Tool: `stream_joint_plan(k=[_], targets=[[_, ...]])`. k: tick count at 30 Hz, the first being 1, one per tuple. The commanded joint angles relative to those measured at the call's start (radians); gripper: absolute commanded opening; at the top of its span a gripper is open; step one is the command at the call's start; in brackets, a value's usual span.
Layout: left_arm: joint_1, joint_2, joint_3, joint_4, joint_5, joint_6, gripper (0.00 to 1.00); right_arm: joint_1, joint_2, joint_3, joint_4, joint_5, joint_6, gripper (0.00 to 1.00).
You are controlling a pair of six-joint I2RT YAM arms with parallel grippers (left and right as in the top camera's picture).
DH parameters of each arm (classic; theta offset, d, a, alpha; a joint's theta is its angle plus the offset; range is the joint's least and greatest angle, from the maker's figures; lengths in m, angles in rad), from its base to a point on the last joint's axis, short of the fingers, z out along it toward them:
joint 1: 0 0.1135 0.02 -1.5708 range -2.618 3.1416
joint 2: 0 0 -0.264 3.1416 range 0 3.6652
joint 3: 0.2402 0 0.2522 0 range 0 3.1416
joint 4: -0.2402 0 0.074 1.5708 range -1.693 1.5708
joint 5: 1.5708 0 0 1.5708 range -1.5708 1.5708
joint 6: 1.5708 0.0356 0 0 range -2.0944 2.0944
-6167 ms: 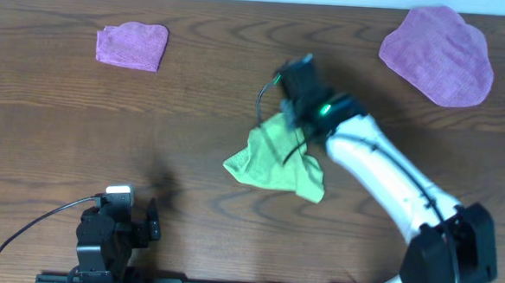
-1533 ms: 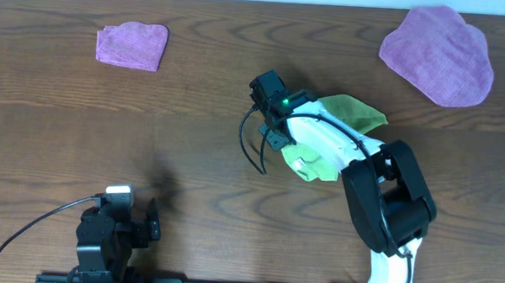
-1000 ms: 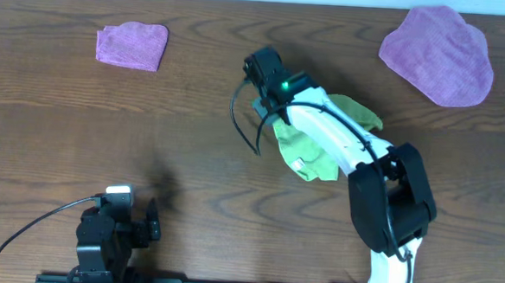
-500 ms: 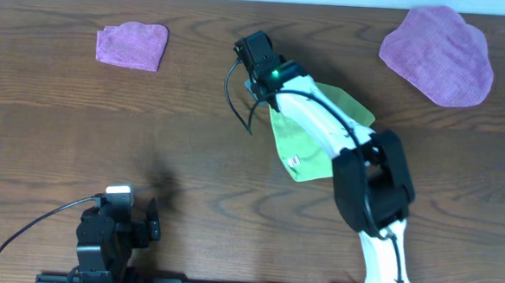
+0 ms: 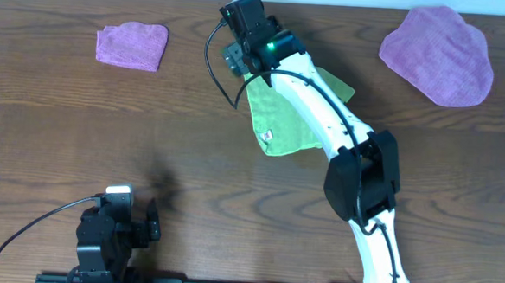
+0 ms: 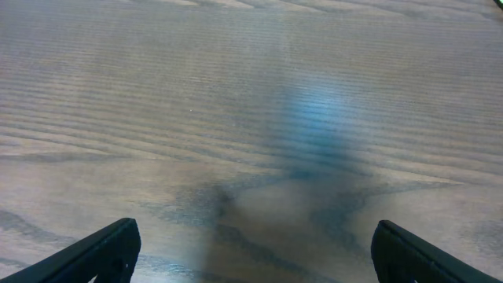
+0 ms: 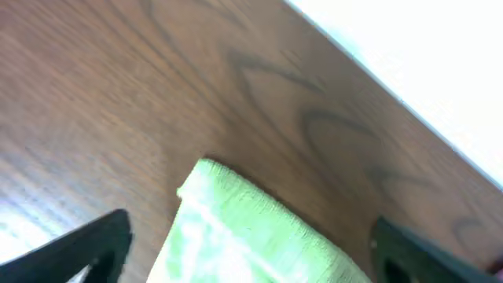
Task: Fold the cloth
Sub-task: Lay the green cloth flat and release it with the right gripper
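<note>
Overhead, the right arm (image 5: 323, 111) lies across the cloth (image 5: 280, 117) at the far middle of the table (image 5: 62, 131), hiding its centre. The left tool (image 6: 251, 251) stands wide over bare wood, its tips in view. The right tool (image 7: 251, 248) gapes wide above a blurred cloth edge.

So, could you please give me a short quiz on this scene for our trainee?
1. True or false: the right pincer is shut on the green cloth.
2. Besides the green cloth, how many other cloths lie on the table?
3. What lies below the left pincer? A) bare table B) green cloth C) purple cloth
Key: 1 false, its jaws stand open; 2 two, the small purple cloth and the large purple cloth; 3 A.
</note>
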Motion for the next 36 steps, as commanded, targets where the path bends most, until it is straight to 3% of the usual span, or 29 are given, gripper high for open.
stream_joint_plan(k=[1, 4, 7, 10, 12, 13, 15, 36], targets=[[0.002, -0.006, -0.037, -0.035, -0.019, 0.015, 0.95, 0.005, 0.006, 0.018, -0.065, 0.063, 0.053, 0.99], [0.002, -0.006, -0.037, -0.035, -0.019, 0.015, 0.95, 0.006, 0.006, 0.018, -0.174, 0.191, 0.094, 0.99], [0.002, -0.006, -0.037, -0.035, -0.019, 0.015, 0.95, 0.002, 0.007, 0.018, -0.281, 0.201, 0.144, 0.99], [0.002, -0.006, -0.037, -0.035, -0.019, 0.015, 0.95, -0.004, 0.007, 0.018, -0.364, 0.154, 0.192, 0.93], [0.002, -0.006, -0.037, -0.035, -0.019, 0.015, 0.95, -0.014, 0.007, 0.014, -0.403, 0.083, 0.219, 0.82], [0.002, -0.006, -0.037, -0.035, -0.019, 0.015, 0.95, -0.02, 0.007, 0.009, -0.412, 0.058, 0.237, 0.47], [0.002, -0.006, -0.037, -0.035, -0.019, 0.015, 0.95, -0.033, 0.007, -0.003, -0.43, 0.027, 0.284, 0.02], [0.002, -0.006, -0.037, -0.035, -0.019, 0.015, 0.95, -0.016, 0.007, -0.173, -0.472, -0.176, 0.312, 0.02]])
